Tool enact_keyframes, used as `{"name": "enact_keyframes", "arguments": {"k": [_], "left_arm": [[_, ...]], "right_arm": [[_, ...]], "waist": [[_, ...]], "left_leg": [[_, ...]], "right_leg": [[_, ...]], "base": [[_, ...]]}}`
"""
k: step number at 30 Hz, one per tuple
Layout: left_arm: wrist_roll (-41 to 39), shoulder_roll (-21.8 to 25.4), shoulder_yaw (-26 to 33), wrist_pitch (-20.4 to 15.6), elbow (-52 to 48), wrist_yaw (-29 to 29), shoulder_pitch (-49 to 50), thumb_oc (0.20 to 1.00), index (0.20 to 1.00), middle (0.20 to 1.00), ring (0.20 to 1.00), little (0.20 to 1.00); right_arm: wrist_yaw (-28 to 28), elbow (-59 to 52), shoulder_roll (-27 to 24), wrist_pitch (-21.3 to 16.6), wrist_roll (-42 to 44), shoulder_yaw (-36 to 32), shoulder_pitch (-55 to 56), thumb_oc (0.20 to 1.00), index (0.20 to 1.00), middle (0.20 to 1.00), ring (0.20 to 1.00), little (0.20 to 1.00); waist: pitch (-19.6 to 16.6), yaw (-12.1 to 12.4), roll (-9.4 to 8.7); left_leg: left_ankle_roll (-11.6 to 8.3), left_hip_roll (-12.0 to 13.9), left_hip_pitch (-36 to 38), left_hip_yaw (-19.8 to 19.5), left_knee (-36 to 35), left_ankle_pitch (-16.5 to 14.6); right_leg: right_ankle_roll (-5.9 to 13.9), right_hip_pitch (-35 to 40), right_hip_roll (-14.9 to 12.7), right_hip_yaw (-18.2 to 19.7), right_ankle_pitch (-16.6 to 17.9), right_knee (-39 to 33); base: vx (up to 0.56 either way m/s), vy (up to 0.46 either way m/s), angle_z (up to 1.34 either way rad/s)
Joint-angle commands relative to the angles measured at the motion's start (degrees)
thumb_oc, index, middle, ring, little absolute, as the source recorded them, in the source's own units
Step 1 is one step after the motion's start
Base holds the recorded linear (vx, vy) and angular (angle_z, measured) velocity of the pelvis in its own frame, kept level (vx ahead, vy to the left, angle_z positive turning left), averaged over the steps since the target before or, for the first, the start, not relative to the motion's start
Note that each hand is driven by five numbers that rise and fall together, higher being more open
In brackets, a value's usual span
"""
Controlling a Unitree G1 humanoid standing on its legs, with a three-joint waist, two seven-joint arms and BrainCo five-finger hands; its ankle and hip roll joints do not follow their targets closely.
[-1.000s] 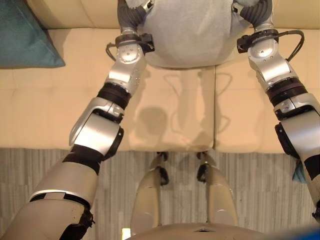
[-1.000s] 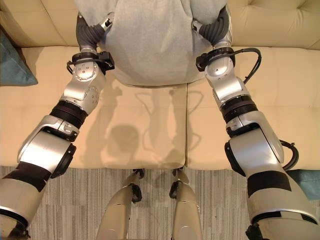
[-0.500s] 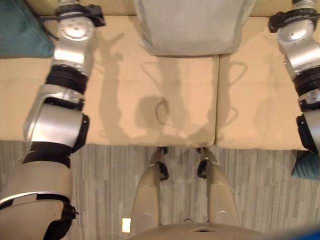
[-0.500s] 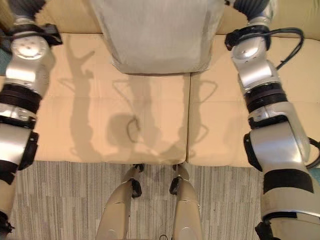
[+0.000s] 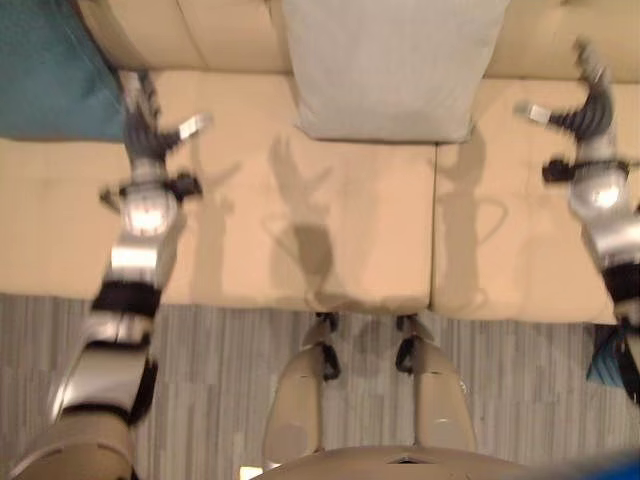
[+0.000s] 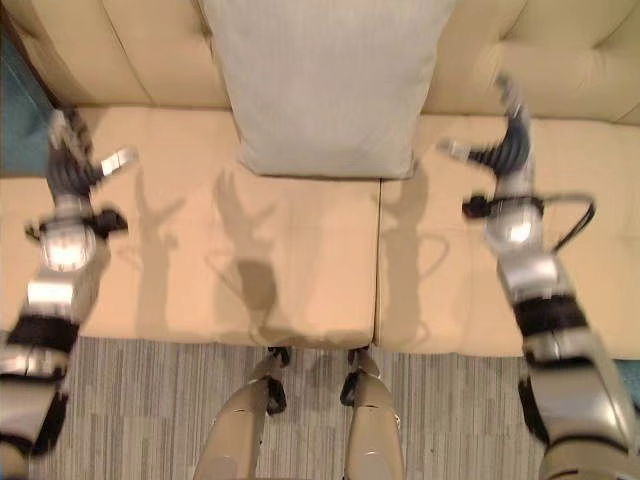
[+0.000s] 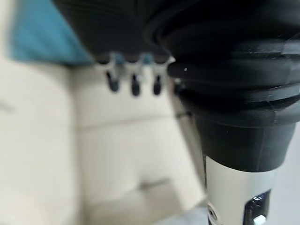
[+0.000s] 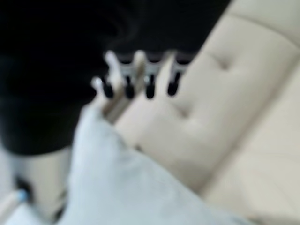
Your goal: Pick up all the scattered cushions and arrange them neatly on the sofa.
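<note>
Item: grey cushion (image 6: 325,85). It stands against the backrest of the cream sofa (image 5: 330,230), its lower edge resting on the seat right over the seam between two seat pads. I judge it placed: it leans back on its own, square to the backrest, with neither of my hands touching it.

Item: my left hand (image 5: 148,115). It hangs over the seat, well to the left of the grey cushion, fingers straight and thumb spread out to the side, holding nothing. In the left wrist view the dark fingertips (image 7: 133,86) point at bare cream upholstery, with teal beyond them.

Item: my right hand (image 6: 500,140). It hangs over the seat to the right of the grey cushion, mirroring the left, fingers extended and thumb spread, empty. In the right wrist view the grey cushion lies close beside the hand, apart from the fingers.

Both hands are spread wide of the cushion, I judge so that it stays undisturbed.

Item: teal cushion (image 5: 45,70). It sits at the left end of the sofa, near my left hand.

Item: second teal piece (image 5: 603,350). It lies on the striped floor (image 6: 150,410) by my right arm, probably a cushion not yet collected.
</note>
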Motion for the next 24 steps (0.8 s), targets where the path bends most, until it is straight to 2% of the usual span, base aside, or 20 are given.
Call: {"name": "enact_keyframes", "arguments": {"k": [1, 3, 4, 7, 12, 16, 18, 21, 24], "left_arm": [[5.3, -0.2, -0.8, -2.6, 1.4, -5.2, 3.8, 1.000, 1.000, 1.000, 1.000, 1.000], [7.0, -0.6, -0.6, -2.5, 1.3, -6.3, 6.6, 1.000, 1.000, 1.000, 1.000, 1.000], [7.7, -4.3, 0.3, -2.3, 2.7, -7.7, 11.8, 1.000, 1.000, 1.000, 1.000, 1.000], [7.3, -7.1, 1.0, -2.0, 4.7, -8.9, 15.8, 1.000, 1.000, 1.000, 1.000, 1.000], [6.1, -14.9, 1.2, 0.2, 14.3, -13.0, 25.3, 1.000, 1.000, 1.000, 1.000, 1.000], [6.4, -16.5, 0.6, 1.0, 18.4, -13.8, 26.1, 1.000, 1.000, 1.000, 1.000, 1.000], [10.6, -17.6, -0.9, 2.1, 25.7, -14.3, 25.2, 1.000, 1.000, 1.000, 1.000, 1.000], [13.3, -16.7, -1.8, 2.1, 28.3, -15.3, 25.3, 1.000, 1.000, 1.000, 1.000, 1.000], [13.5, -17.0, -1.9, 2.2, 30.6, -15.3, 25.1, 1.000, 1.000, 1.000, 1.000, 1.000]], "right_arm": [[5.2, 0.1, 1.5, -5.1, 2.8, -2.4, 5.7, 1.000, 1.000, 1.000, 1.000, 1.000], [6.5, -0.6, 2.5, -5.5, 3.1, -3.5, 8.5, 1.000, 1.000, 1.000, 1.000, 1.000], [8.8, -1.2, 4.8, -5.9, 2.9, -4.7, 14.2, 1.000, 1.000, 1.000, 1.000, 1.000], [10.7, -1.0, 6.5, -5.9, 1.5, -4.6, 18.6, 1.000, 1.000, 1.000, 1.000, 1.000], [14.4, 6.2, 11.7, -4.5, -3.3, -0.2, 26.5, 1.000, 1.000, 1.000, 1.000, 1.000], [14.7, 11.4, 14.4, -4.0, -2.7, 1.0, 27.6, 1.000, 1.000, 1.000, 1.000, 1.000], [15.3, 16.8, 15.8, -3.1, -4.1, 3.0, 28.5, 1.000, 1.000, 1.000, 1.000, 1.000], [17.6, 20.6, 17.5, -2.9, -0.1, 2.8, 31.3, 1.000, 1.000, 1.000, 1.000, 1.000], [17.6, 23.7, 17.9, -2.3, -0.9, 3.9, 31.2, 1.000, 1.000, 1.000, 1.000, 1.000]], "waist": [[-6.4, 0.0, -1.85], [-6.5, -0.1, -1.91], [-6.9, -0.2, -2.46], [-7.6, -0.3, -2.60], [-10.8, -0.3, -2.84], [-12.0, -0.2, -2.81], [-12.4, -0.3, -2.73], [-12.4, -1.0, -2.82], [-12.5, -0.8, -2.76]], "left_leg": [[-6.57, 1.1, 5.2, 0.3, 3.2, -3.1], [-6.64, 1.1, 6.5, 0.5, 3.0, -3.1], [-6.12, 1.3, 8.4, 1.3, 3.0, -2.3], [-6.16, 1.3, 10.6, 1.6, 3.3, -2.9], [-6.25, 1.2, 16.8, 2.7, 3.7, -4.2], [-6.22, 1.2, 18.8, 2.7, 3.1, -4.3], [-6.43, 1.7, 21.1, 2.3, 2.8, -4.3], [-7.29, 2.8, 20.5, 1.5, 4.0, -3.5], [-7.11, 2.5, 20.0, 0.0, 4.9, -3.6]], "right_leg": [[4.62, 3.6, -0.6, -1.8, 0.2, 0.1], [4.63, 5.0, -0.5, -2.2, -0.1, -0.1], [4.14, 7.3, -0.5, -3.2, 0.5, -0.6], [4.33, 9.6, -0.2, -3.5, 0.1, -0.9], [4.50, 16.0, 1.4, -3.7, -0.9, -3.1], [4.33, 18.1, 2.1, -3.6, -1.4, -3.8], [3.50, 21.6, 3.2, -3.6, -2.9, -4.3], [2.58, 23.0, 4.7, -3.1, -3.2, -6.0], [2.44, 23.1, 4.9, -2.3, -2.8, -6.5]], "base": [[0.08, -0.010, 0.14], [0.01, -0.016, 0.11], [0.00, 0.000, 0.00], [0.03, -0.005, 0.02], [0.05, -0.020, -0.07], [0.00, -0.033, -0.08], [-0.07, -0.119, 0.01], [-0.12, -0.103, 0.27], [-0.16, -0.007, 0.10]]}}
